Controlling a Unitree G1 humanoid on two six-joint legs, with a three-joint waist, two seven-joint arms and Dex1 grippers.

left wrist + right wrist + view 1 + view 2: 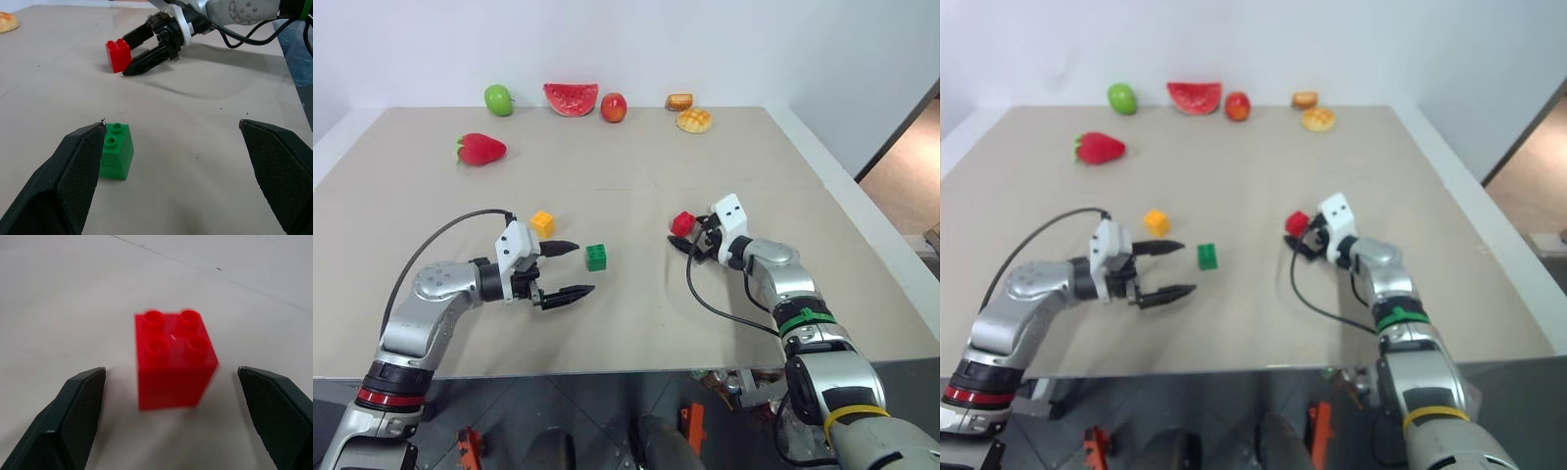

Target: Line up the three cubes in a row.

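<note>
Fingers on both our grippers are spread wide, nothing gripped between the pads. Our left gripper [570,268] hangs low over the beige tabletop [636,196], pointing toward the middle of the table; the small green plastic studded cube [596,257] sits just off its fingertips, a bit toward the upper finger [80,171], apart from it as far as we can tell. The small yellow-orange plastic studded cube [542,223] sits just behind that gripper's white wrist block, near the green one but not touching.

Our right gripper [689,242] points toward the table centre w/ the small red plastic studded cube [173,357] right at its tips, studs up, resting on the table; the dark fingers [73,411] flank it w/ gaps on both sides, no contact seen.

Green & red cubes are well apart, bare table between them. The 3 cubes make a loose scatter, not a straight row.

Far side: red plastic toy strawberry [481,149], green toy apple [498,99], toy watermelon slice [571,98].
</note>
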